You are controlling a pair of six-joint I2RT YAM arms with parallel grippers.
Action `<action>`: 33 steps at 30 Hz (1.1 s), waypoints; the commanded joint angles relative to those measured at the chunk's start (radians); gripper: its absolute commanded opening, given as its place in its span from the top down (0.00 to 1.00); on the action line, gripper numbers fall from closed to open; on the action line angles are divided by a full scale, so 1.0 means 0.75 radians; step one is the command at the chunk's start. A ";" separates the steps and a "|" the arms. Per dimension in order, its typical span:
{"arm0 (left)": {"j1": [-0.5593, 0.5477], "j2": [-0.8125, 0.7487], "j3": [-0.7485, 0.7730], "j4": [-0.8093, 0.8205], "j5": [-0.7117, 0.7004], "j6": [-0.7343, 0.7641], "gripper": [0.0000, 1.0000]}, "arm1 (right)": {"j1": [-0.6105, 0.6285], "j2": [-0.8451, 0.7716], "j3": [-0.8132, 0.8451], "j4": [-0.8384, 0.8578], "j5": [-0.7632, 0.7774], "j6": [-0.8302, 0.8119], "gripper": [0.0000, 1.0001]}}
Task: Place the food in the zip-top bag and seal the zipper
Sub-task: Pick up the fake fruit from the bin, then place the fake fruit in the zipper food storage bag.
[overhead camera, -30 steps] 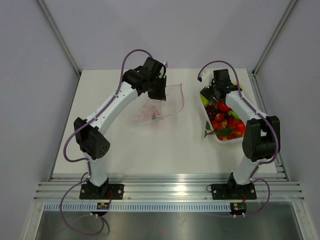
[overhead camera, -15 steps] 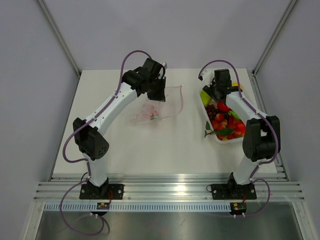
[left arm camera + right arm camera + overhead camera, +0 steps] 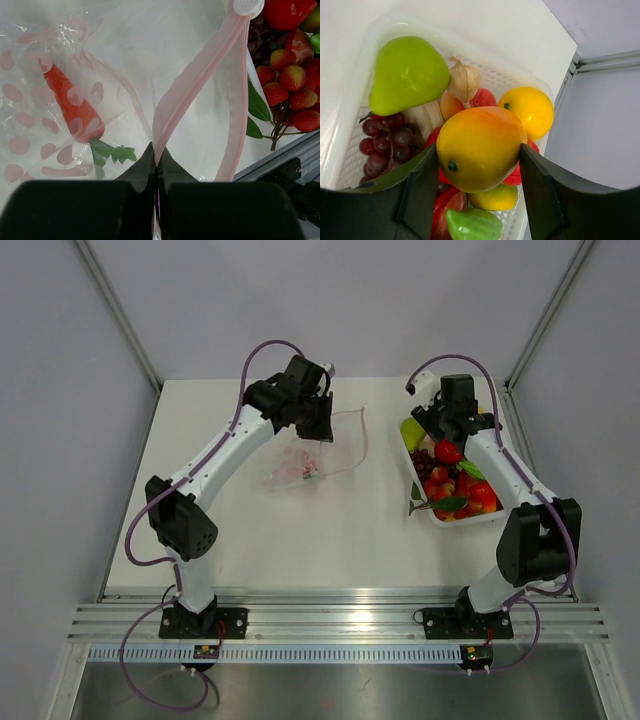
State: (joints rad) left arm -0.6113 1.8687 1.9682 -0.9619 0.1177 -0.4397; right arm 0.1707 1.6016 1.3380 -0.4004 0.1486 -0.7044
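Packing is only just getting under way: one carrot (image 3: 70,102) is lying inside the zip-top bag (image 3: 320,455), which is resting mid-table left of the white tray (image 3: 497,515), while most of the food (image 3: 452,480) is sitting heaped in that tray. Clamped tight, the left gripper (image 3: 157,165) is pinching the zipper (image 3: 192,85) and holding the mouth agape; the right gripper (image 3: 477,155) is clasping a yellow-orange mango (image 3: 485,135) over the heap. Sealing is waiting undone. Everything is resting on a white tabletop (image 3: 330,540), with grey walls (image 3: 350,300) enclosing it and an aluminium rail (image 3: 330,605) running along the near edge.
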 commanded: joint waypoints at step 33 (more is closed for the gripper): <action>-0.042 0.055 0.129 0.121 0.178 -0.109 1.00 | 0.474 -0.395 -0.009 0.102 -0.466 0.692 0.54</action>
State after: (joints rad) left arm -0.6426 1.9720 2.0674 -0.9035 0.2169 -0.5224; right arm 0.5175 1.2808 1.3499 -0.4362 -0.1909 -0.2401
